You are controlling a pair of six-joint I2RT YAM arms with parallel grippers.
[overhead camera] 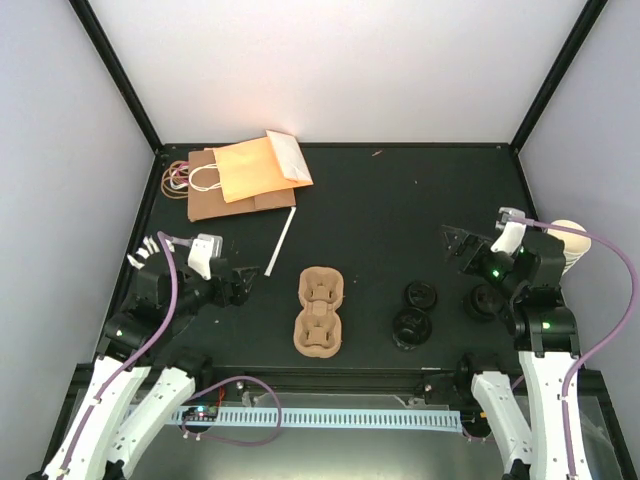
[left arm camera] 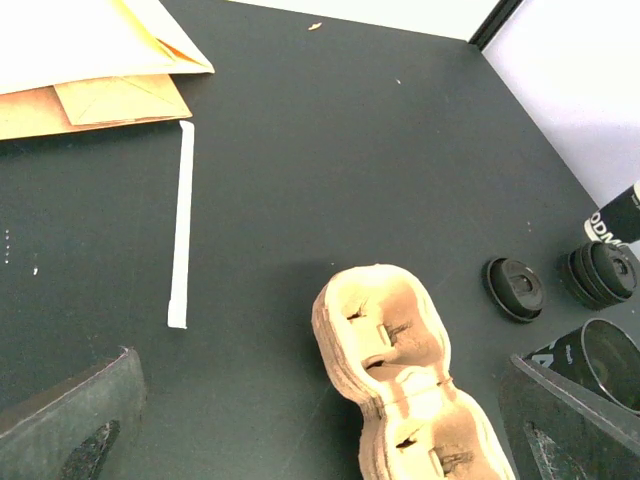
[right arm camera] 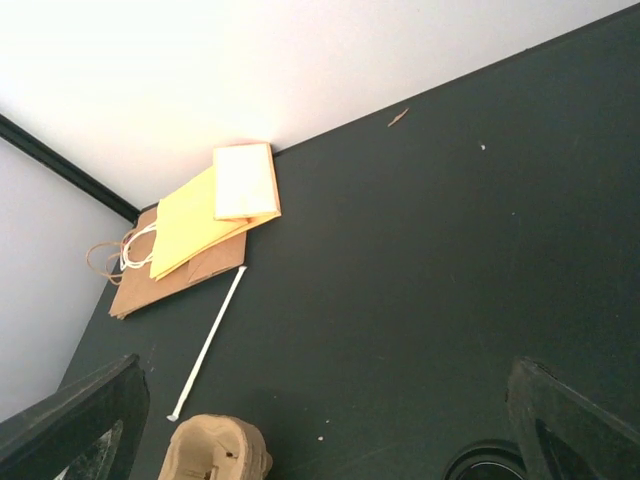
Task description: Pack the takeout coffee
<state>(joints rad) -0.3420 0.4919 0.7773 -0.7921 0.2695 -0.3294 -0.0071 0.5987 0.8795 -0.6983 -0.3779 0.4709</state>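
Over the dark tabletop [overhead camera: 400,200], left hand [overhead camera: 243,283] at lower left and right hand [overhead camera: 460,250] at right gape empty. The takeout coffee cups [overhead camera: 410,325] cluster lower right, beside the pulp tray [overhead camera: 320,312]; crowded so, a clumsy grab may topple a neighbour.

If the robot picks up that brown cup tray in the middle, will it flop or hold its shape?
The cup tray looks like moulded pulp with deep ribbed pockets, so it probably stays stiff. Being hollow, it is likely light and would slide if pushed. Its rough matte surface should resist slipping.
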